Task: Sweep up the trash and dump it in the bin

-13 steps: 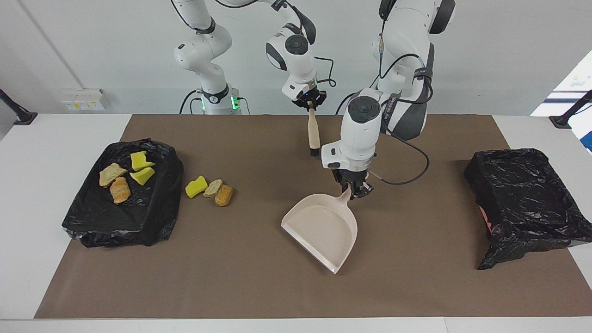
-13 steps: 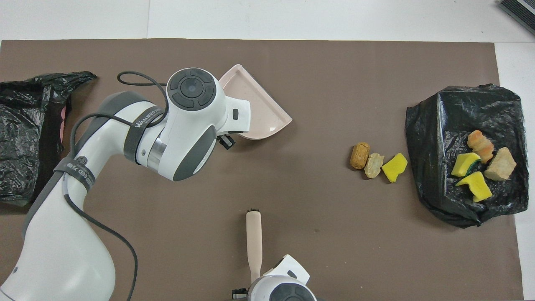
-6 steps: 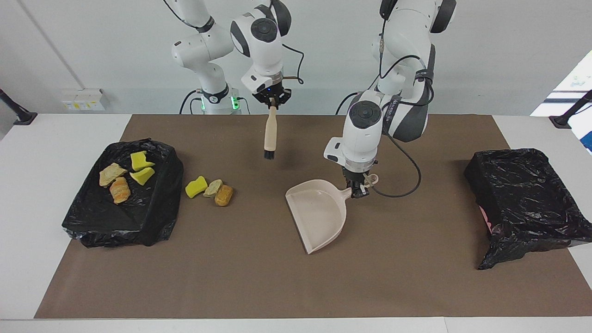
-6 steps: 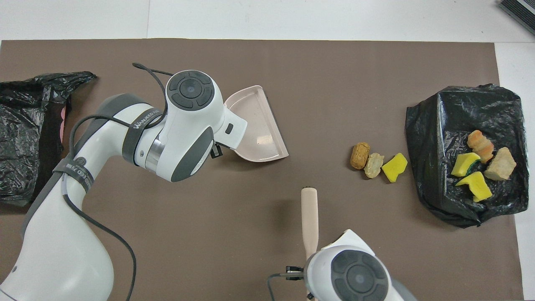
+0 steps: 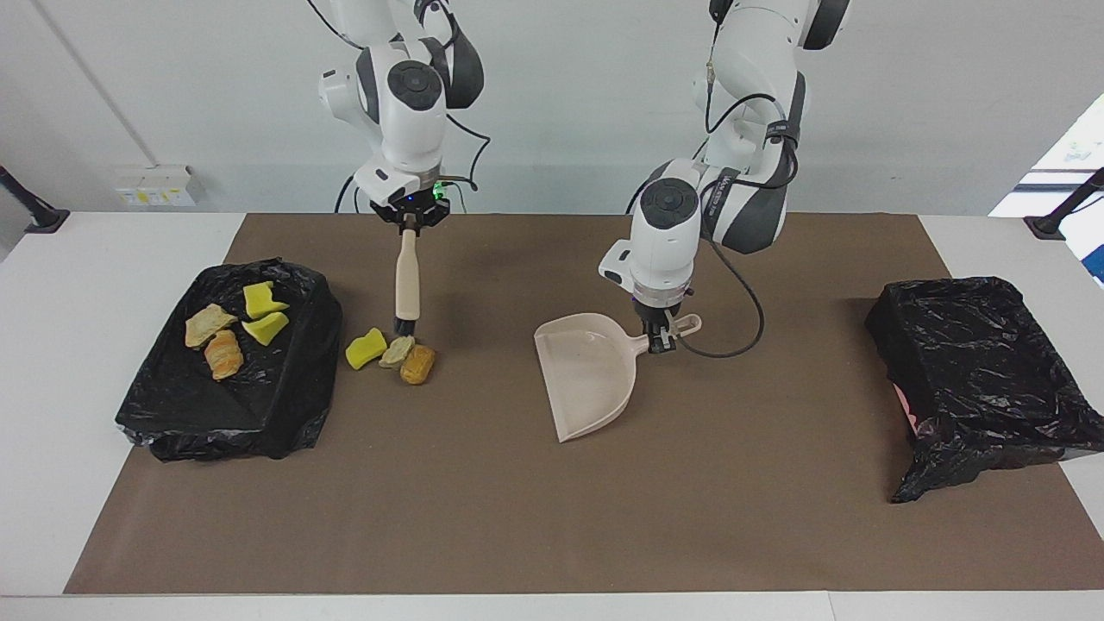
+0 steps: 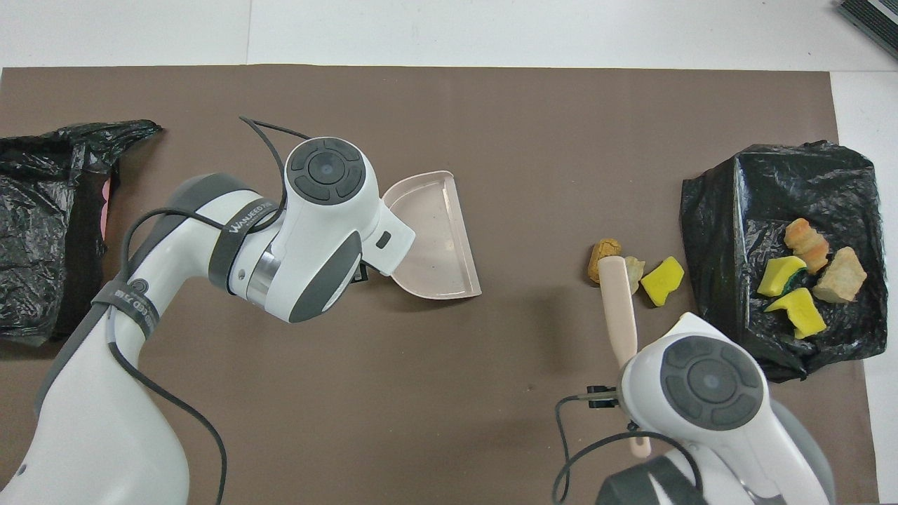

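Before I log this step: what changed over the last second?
The right gripper carried the brush toward the right arm's end, over the three loose trash pieces. The left gripper turned the dustpan to face them. Both grips and all trash stayed put.

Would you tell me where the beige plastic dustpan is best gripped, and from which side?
Grip the beige plastic dustpan by its short handle, coming down from above. The handle juts out from the tray's back wall, narrow enough for two fingers; the tray itself is too wide. The left end effector holds it there.
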Robot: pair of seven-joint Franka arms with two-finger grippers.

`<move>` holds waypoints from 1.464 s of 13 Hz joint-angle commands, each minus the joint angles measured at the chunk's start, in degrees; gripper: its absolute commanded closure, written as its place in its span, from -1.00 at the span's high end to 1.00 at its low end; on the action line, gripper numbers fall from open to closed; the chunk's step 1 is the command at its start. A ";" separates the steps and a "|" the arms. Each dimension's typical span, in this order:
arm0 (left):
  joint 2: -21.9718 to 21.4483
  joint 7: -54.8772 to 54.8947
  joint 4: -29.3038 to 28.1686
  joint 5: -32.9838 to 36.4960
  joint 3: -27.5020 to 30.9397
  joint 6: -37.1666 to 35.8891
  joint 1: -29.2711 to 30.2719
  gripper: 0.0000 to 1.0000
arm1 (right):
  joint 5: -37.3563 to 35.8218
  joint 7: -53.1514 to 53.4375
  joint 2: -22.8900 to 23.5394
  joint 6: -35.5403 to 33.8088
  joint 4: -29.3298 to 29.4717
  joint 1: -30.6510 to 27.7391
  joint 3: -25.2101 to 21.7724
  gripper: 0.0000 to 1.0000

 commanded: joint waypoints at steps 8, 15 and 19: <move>-5.21 -0.38 -10.61 0.92 0.20 7.62 -1.75 -1.00 | -6.94 -4.62 9.95 7.84 -0.44 -8.41 1.35 -1.00; -5.83 -0.47 -11.75 0.83 0.12 8.06 -1.57 -1.00 | 14.23 -5.67 18.21 9.25 5.60 -0.18 1.87 -1.00; -6.44 -0.56 -13.16 0.83 0.20 8.85 -1.57 -1.00 | 26.63 -5.58 21.73 9.42 11.50 5.11 2.05 -1.00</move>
